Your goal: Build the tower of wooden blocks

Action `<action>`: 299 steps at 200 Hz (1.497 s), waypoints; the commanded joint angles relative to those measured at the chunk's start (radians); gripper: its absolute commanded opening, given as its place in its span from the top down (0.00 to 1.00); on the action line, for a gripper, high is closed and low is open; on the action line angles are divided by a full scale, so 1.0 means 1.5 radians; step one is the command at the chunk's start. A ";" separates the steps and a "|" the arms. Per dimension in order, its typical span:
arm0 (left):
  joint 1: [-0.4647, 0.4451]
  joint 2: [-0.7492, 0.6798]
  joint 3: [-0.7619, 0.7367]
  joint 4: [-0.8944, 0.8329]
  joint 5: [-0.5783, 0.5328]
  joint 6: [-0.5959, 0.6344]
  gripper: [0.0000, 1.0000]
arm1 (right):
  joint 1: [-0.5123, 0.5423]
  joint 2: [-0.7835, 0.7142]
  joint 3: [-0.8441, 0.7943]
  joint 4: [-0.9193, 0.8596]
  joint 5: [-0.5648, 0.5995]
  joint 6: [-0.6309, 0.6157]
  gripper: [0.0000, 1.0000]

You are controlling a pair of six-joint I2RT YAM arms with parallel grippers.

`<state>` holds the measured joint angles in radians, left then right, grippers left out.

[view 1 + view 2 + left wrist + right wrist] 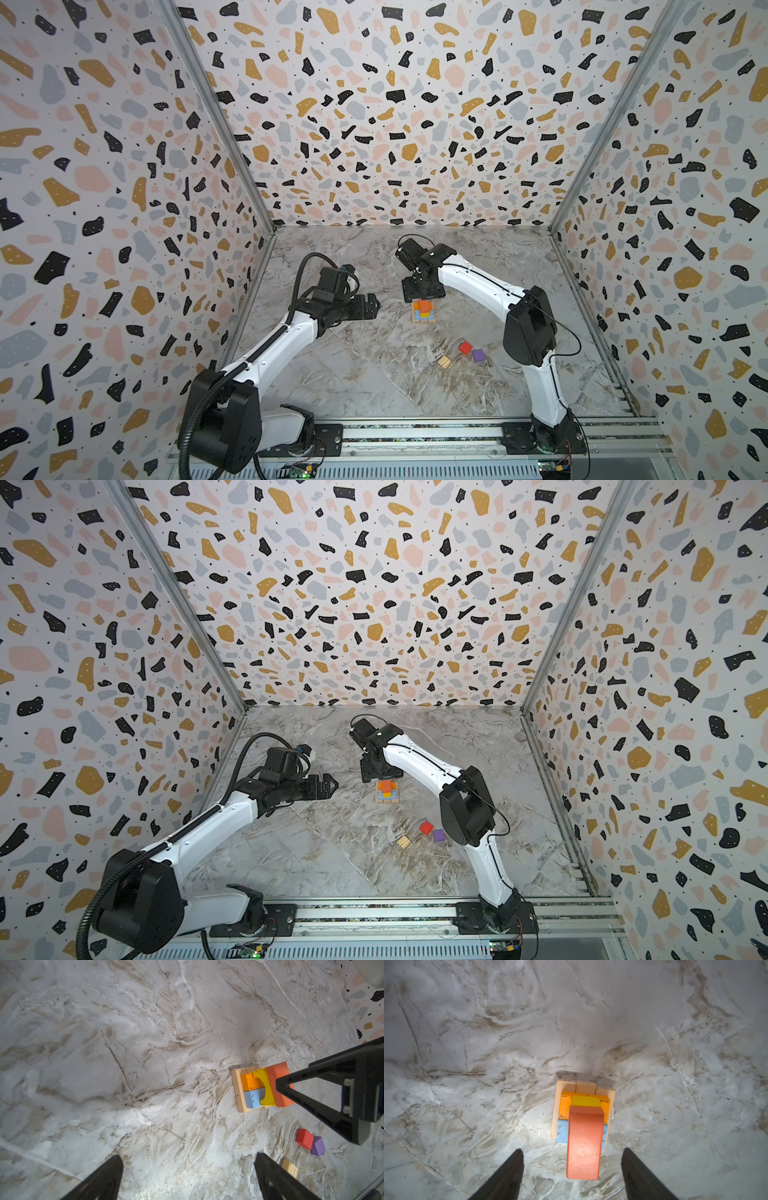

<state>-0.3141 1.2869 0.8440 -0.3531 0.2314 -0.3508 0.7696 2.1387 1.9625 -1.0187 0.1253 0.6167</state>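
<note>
Tower stands near the middle of the table as a stepped pile. It has a tan base, an orange block and a blue block side by side on it, a yellow arch across those, and an orange-red block on top. We see the right claw poised directly over it with jaws parted. One finger stands to each side of the orange-red block, bare table shows in both gaps, and it grips nothing.

Our chief worry is the way out. We judge that any sideways drift or twist as that claw lifts could catch a finger on the top block and drag it. The arch beneath rests only on its two feet, so a small shove might tip both layers off. We cannot tell from these angles how squarely the top block sits.

Further out, the red cube and purple cube lie close against each other nearer the right arm, with the tan cube near them. We expect that closing on one of the pair would nudge its neighbour or pinch both. The left claw hangs wide open and empty, to the left of the tower, and a careless sweep from there could knock the pile too.
</note>
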 commanded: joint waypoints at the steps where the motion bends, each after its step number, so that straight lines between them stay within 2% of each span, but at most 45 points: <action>1: 0.005 -0.004 -0.007 0.020 0.007 0.010 0.00 | -0.009 0.013 0.023 -0.026 0.001 -0.010 0.27; 46: 0.006 -0.003 -0.004 0.020 0.009 0.012 0.00 | -0.016 0.020 0.022 -0.027 0.005 -0.012 0.28; 123: 0.006 -0.003 -0.006 0.020 0.008 0.012 0.00 | -0.023 0.031 0.017 -0.014 -0.011 -0.016 0.41; 299: 0.007 -0.005 -0.007 0.019 0.007 0.012 0.00 | -0.029 0.039 -0.016 0.011 -0.023 -0.015 0.49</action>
<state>-0.3138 1.2869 0.8440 -0.3531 0.2314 -0.3508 0.7330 2.1948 1.9461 -0.9947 0.0925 0.5995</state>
